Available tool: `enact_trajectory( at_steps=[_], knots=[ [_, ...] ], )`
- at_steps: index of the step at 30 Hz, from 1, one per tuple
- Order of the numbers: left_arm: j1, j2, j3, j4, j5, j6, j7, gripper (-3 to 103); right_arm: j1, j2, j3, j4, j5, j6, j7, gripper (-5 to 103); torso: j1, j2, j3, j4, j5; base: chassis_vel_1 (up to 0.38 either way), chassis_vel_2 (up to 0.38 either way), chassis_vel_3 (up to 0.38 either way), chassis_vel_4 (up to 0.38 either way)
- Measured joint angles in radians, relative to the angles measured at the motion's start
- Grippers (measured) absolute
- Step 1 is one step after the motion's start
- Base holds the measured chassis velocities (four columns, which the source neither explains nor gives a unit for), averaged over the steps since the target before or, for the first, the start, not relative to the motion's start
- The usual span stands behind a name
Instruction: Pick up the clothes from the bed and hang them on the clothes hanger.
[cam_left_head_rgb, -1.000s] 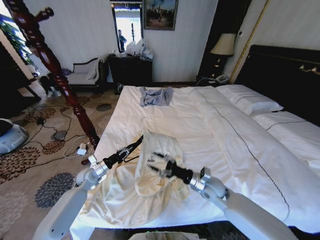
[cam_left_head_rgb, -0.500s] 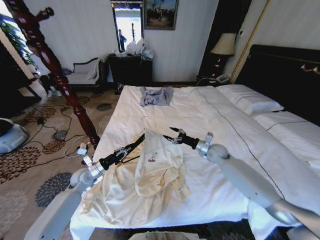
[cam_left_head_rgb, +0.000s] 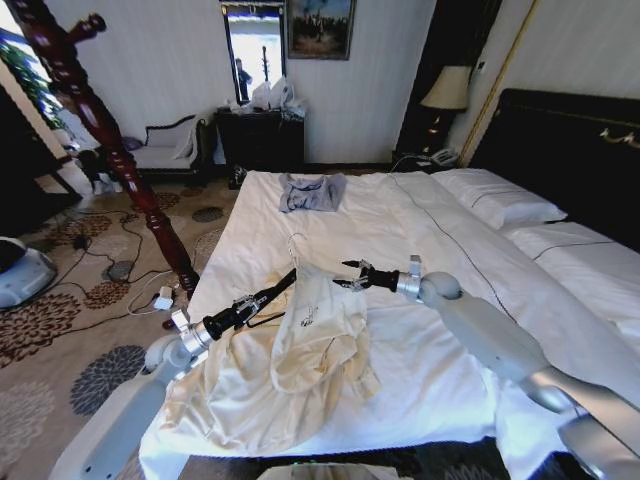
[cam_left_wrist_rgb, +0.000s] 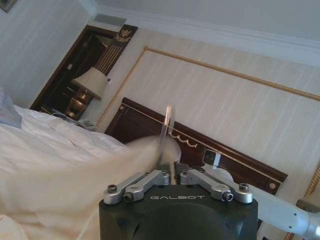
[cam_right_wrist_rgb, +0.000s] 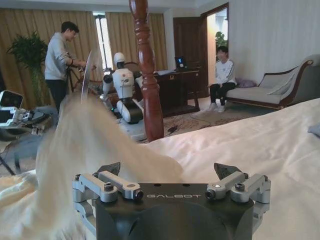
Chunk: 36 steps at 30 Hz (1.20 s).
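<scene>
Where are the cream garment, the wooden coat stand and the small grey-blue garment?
cream garment (cam_left_head_rgb: 300, 350), head view, its middle folds.
wooden coat stand (cam_left_head_rgb: 135, 190), head view, its carved pole.
small grey-blue garment (cam_left_head_rgb: 311, 192), head view, its centre.

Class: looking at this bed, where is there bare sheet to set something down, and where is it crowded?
Bare sheet lies between the small grey-blue garment and the clothes, and across the bed from the clothes to the pillows. The near left corner is crowded: the clothes, the left gripper holding the hanger, and the open right gripper alongside.
</scene>
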Motion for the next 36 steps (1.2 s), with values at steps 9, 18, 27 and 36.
enact_trajectory(
  at_steps=[9, 18, 27, 36],
  knots=[
    [-0.021, -0.013, 0.025, 0.014, 0.006, 0.0, -0.001, 0, -0.01, 0.0, 0.011, -0.062, -0.07, 0.035, -0.146, 86, 0.0, 0.0, 0.0, -0.0005, 0.0, 0.0, 0.0, 0.0, 0.0],
    [0.058, -0.021, -0.075, 0.095, 0.067, -0.027, -0.026, 0, -0.068, -0.012, 0.037, -0.072, -0.101, 0.088, -0.11, 99, 0.0, 0.0, 0.0, -0.0002, -0.0002, 0.0, 0.0, 0.0, 0.0],
    [0.139, -0.056, -0.088, 0.087, 0.078, -0.015, -0.069, 24, -0.077, -0.005, 0.041, -0.093, -0.134, 0.113, -0.119, 100, 0.0, 0.0, 0.0, -0.0005, -0.0003, 0.0, 0.0, 0.0, 0.0],
    [0.173, -0.043, -0.076, -0.165, 0.128, 0.017, -0.516, 56, -0.097, -0.012, 0.059, -0.083, -0.136, 0.13, -0.117, 100, 0.0, 0.0, 0.0, 0.0001, 0.0004, 0.0, 0.0, 0.0, 0.0]
  ],
)
